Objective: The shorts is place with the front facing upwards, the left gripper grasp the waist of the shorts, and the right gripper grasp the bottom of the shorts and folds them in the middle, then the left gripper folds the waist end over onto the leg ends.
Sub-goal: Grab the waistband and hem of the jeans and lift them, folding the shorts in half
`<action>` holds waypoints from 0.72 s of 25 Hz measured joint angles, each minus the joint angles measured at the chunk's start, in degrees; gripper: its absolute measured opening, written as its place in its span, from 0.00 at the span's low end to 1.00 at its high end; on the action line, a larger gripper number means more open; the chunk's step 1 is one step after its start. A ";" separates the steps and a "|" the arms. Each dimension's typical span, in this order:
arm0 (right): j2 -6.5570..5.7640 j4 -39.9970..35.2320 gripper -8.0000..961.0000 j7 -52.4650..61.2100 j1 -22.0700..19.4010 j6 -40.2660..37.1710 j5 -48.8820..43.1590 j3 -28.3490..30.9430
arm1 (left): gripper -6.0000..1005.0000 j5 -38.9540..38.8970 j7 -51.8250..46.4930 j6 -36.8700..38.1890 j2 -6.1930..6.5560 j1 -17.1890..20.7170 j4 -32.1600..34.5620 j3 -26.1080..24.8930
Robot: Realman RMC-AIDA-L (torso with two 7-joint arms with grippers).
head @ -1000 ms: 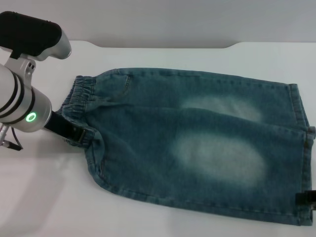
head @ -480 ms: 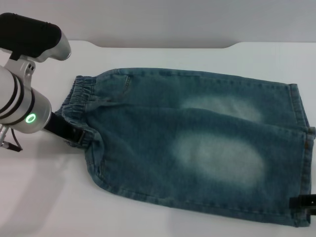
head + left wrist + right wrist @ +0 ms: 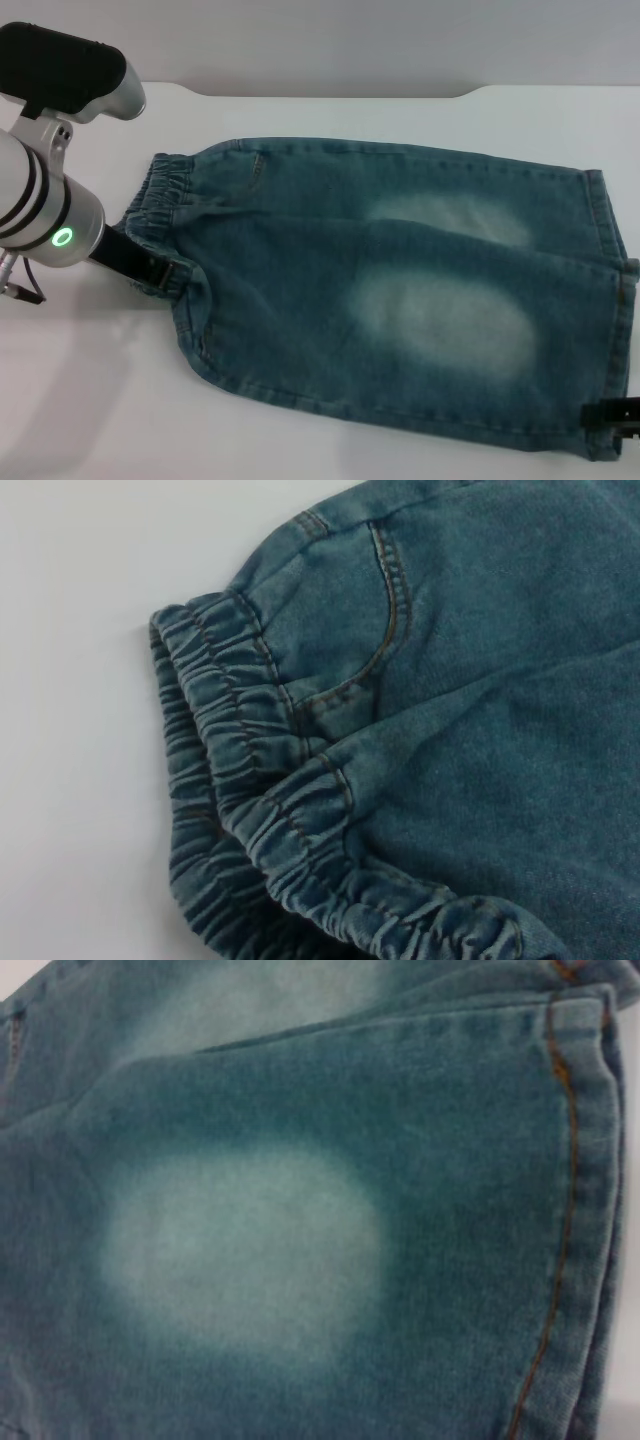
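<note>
Reaching in from the table's left edge, the left gripper (image 3: 150,268) meets the waist of the shorts (image 3: 160,205); it pinches the band. The shorts (image 3: 400,290) lie flat across the white table (image 3: 330,110), hems toward the right edge. Only a black tip of the right gripper (image 3: 612,415) shows at the bottom of the shorts (image 3: 612,300), near the front right corner.
</note>
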 joint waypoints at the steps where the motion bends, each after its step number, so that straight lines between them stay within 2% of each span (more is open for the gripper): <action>1: -0.03 0.10 0.50 -0.28 -0.01 0.02 0.08 -0.15 | 0.12 0.00 0.00 0.00 0.00 -0.01 0.00 -0.01; 3: -0.07 0.18 0.50 -1.58 -0.12 0.20 1.11 -0.31 | 0.12 -0.01 0.01 0.01 0.00 -0.01 0.00 -0.02; 11: -0.18 -0.82 0.27 -3.57 0.44 0.92 2.89 -0.40 | 0.12 -0.24 0.04 0.45 0.00 0.19 0.35 -0.07; 14: -0.20 -0.50 0.15 -3.77 0.47 1.11 3.52 -0.40 | 0.12 -0.25 0.04 0.76 0.00 0.20 0.35 -0.14; 17: -0.32 0.81 0.04 -3.93 0.44 1.16 4.52 -0.38 | 0.12 -0.23 0.06 1.40 0.00 0.26 0.35 -0.34; 18: -0.32 2.50 0.03 -3.96 0.19 1.23 4.69 -0.37 | 0.12 -0.23 0.11 1.66 0.00 0.36 0.35 -0.47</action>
